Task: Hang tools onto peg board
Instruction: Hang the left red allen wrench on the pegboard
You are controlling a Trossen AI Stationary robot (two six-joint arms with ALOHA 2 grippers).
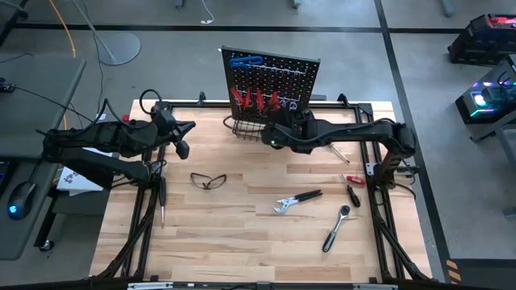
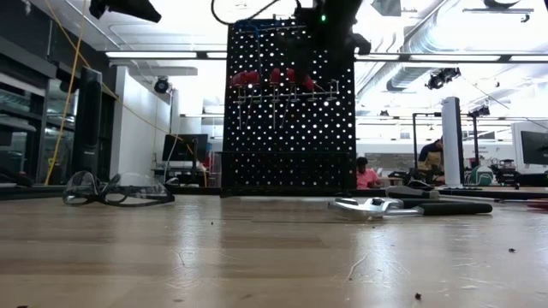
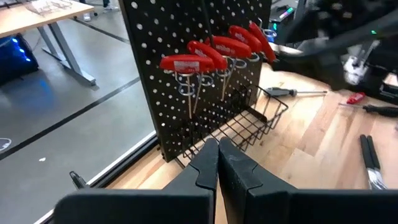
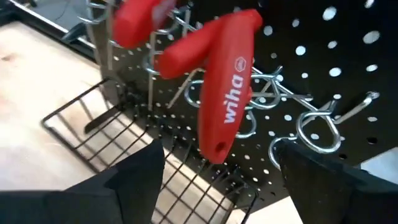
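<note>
Dark fingers (image 4: 217,180) (spread) flank glossy red T-handle (image 4: 227,87).

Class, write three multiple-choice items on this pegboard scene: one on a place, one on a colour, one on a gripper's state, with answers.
1. Where do the safety glasses lie?
A. on the table
B. in the basket
C. on a hook

2. What colour are the T-handles hanging mid-board?
A. green
B. red
C. yellow

3. How is the right gripper at the pegboard?
A. shut on pliers
B. shut, empty
C. open

Answers: 1 A, they rest on bare wood near the left arm; 2 B, red grips hang on hooks; 3 C, its fingers stand apart around a handle.
</note>
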